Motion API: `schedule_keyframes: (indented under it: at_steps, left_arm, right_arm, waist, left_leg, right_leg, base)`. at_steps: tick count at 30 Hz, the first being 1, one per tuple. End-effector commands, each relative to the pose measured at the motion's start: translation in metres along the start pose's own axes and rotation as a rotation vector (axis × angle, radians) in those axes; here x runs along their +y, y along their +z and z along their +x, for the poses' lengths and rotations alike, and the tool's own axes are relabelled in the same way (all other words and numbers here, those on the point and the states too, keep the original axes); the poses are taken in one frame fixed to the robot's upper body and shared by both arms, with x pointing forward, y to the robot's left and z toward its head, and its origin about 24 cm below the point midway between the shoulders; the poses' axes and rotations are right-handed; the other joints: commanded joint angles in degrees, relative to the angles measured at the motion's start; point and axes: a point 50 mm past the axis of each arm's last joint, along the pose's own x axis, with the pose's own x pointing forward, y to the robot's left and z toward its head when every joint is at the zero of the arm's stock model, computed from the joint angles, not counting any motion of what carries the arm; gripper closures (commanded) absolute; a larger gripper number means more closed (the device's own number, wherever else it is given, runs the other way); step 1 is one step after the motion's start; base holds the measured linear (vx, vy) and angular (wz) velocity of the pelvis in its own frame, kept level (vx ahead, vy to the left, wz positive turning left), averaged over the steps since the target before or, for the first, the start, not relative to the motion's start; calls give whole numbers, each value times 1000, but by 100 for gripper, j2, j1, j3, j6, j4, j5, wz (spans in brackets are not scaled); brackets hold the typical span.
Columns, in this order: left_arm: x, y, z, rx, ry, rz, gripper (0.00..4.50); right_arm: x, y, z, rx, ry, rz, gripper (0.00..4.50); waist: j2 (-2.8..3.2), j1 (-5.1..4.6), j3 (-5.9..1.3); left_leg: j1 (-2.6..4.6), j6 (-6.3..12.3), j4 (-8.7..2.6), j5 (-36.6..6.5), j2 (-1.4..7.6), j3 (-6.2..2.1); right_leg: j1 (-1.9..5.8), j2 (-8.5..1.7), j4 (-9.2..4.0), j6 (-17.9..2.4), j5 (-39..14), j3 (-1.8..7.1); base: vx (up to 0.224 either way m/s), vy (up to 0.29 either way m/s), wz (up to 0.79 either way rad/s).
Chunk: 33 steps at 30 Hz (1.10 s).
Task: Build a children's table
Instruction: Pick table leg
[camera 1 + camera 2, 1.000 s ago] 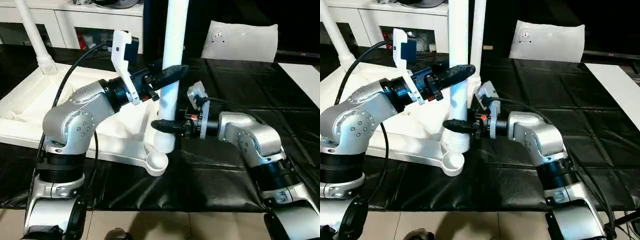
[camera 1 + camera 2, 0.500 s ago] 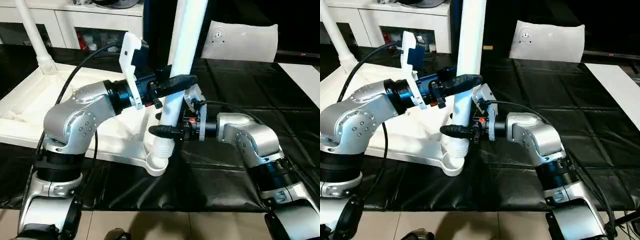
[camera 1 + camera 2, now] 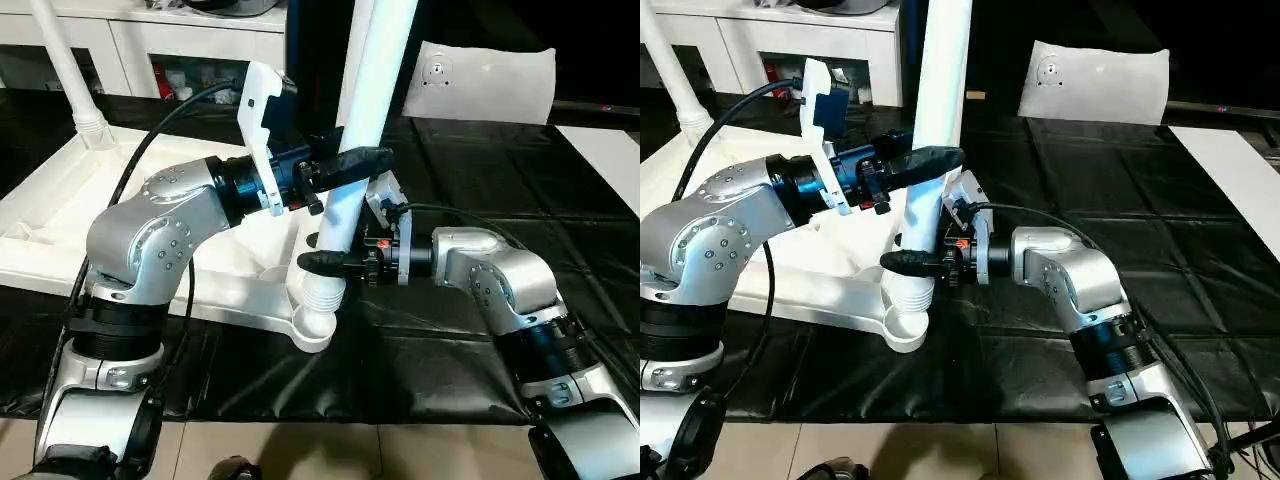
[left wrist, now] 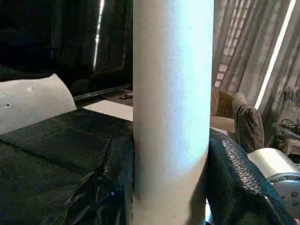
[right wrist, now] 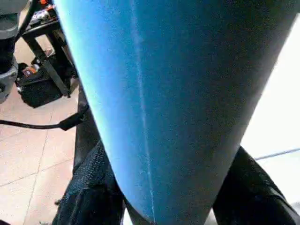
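Note:
The white tabletop [image 3: 60, 215] lies upside down on the left, its ribbed underside facing up. One white leg [image 3: 345, 190] leans slightly, top to the right, with its ribbed lower end [image 3: 322, 296] over the near corner socket [image 3: 315, 330]. My left gripper [image 3: 355, 165] is shut on this leg at mid-height, the tube [image 4: 171, 108] pressed between its fingers [image 4: 234, 178]. My right gripper [image 3: 322, 258] grips the same leg lower down, just above the ribbed end, with its fingers [image 5: 89, 197] against both sides of the tube [image 5: 178, 93]. Another leg [image 3: 65, 70] stands in the far left corner.
A black mat [image 3: 480, 200] covers the work surface. At the back right is a white object [image 3: 490, 80] with a small round mark. A white cabinet [image 3: 150, 40] stands behind the tabletop. A white panel [image 3: 610, 150] shows at the right edge, and tiled floor [image 3: 400, 450] in front.
The held leg has gone from upright to leaning, top to the right. Both grippers shifted with it, and the right one has closed in on the tube.

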Motion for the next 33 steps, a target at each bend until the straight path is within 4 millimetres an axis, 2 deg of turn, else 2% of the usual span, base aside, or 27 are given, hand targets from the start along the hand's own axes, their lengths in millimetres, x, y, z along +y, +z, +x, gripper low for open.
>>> schedule_keyframes:
  at_steps: [1, 10, 14, 19, 21, 23, 24, 33]
  left_arm:
    - [-4, 10, 5, -19, -40, 37, 276]
    - [-4, 11, 4, -23, -44, 41, 276]
    - [-4, 12, 5, -27, -39, 42, 276]
    - [-3, 12, 5, -31, -35, 43, 276]
    - [-3, 12, 5, -32, -34, 44, 276]
    - [-2, 13, 4, -36, -30, 42, 276]
    - [-2, 13, 4, -36, -30, 42, 276]
    - [-2, 14, 1, -25, -33, 46, 276]
  right_arm:
    - [-2, -2, -1, 12, -8, 35, 246]
    - [2, -4, -1, 13, 33, 61, 257]
    - [2, -5, 0, 13, 29, 64, 259]
    - [1, -5, 0, 13, 23, 63, 259]
    - [1, -4, 0, 5, 26, 76, 203]
    - [1, -2, -1, -16, 32, 82, 186]
    - [1, -2, -1, -16, 32, 82, 178]
    - [-1, -1, 1, -24, 11, 77, 171]
  waist:
    - [3, 5, -401]
    - [9, 8, -406]
    - [-9, 6, -402]
    - [4, 6, -402]
    - [0, 7, -404]
    - [23, 13, -406]
    - [11, 9, -405]
    - [20, 12, -404]
  left_leg:
    - [124, -113, -363, -644, 168, -12]
    - [125, -113, -361, -626, 169, -14]
    - [123, -111, -362, -635, 170, -11]
    - [124, -122, -364, -641, 170, -15]
    - [125, -113, -362, -625, 169, -13]
    - [127, -115, -364, -618, 172, -18]
    - [126, -123, -364, -630, 171, -14]
    - [130, -148, -366, -661, 170, -16]
  right_leg:
    - [252, -425, -410, -1177, -145, 187]
    - [254, -427, -406, -1177, -102, 187]
    - [256, -430, -408, -1185, -116, 187]
    - [253, -428, -407, -1168, -159, 186]
    - [254, -430, -407, -1176, -128, 187]
    - [251, -433, -402, -1191, -102, 186]
    - [251, -426, -403, -1192, -82, 184]
    - [249, -435, -407, -1183, -134, 186]
  base:
    - [0, 0, 0]
    - [0, 0, 0]
    - [0, 0, 0]
    - [0, 0, 0]
    - [0, 0, 0]
    - [0, 0, 0]
    - [0, 0, 0]
    - [0, 0, 0]
